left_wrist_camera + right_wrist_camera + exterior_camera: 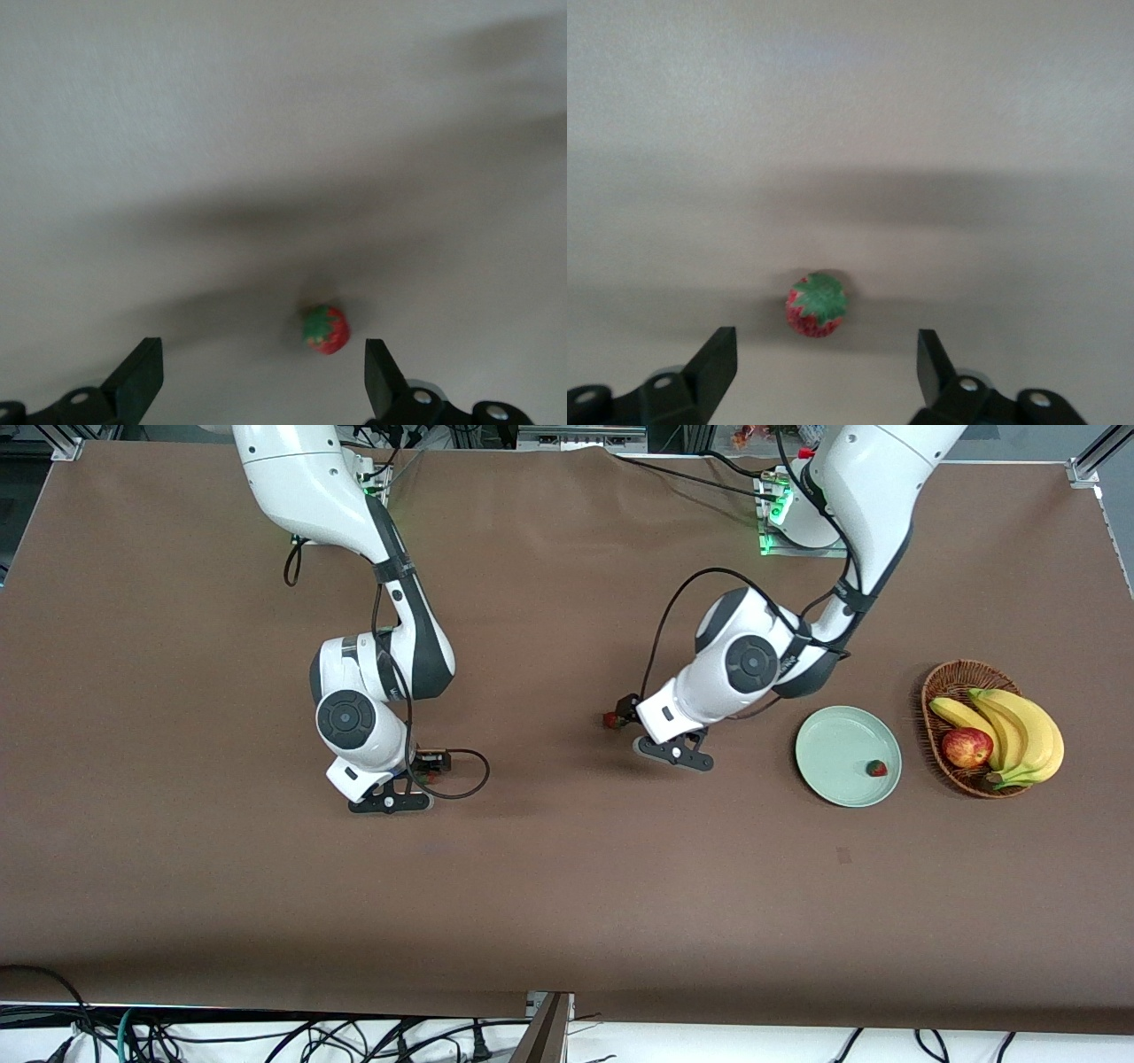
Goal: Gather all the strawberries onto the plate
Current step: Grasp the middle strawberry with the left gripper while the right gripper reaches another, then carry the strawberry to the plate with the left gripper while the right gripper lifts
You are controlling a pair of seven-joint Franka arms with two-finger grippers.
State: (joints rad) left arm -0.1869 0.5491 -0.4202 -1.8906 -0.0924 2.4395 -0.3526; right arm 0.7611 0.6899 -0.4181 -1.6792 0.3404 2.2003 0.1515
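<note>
Seemingly light, small and smooth, a strawberry (816, 305) lies on the table under each spread gripper, right (824, 367) and left (264, 376), best pinched across its middle; a third (876, 768) is on the plate (833, 744).

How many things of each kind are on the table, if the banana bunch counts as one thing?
Strawberries: 3
Plate: 1
Basket: 1
Apple: 1
Banana bunch: 1
Total: 7
</note>
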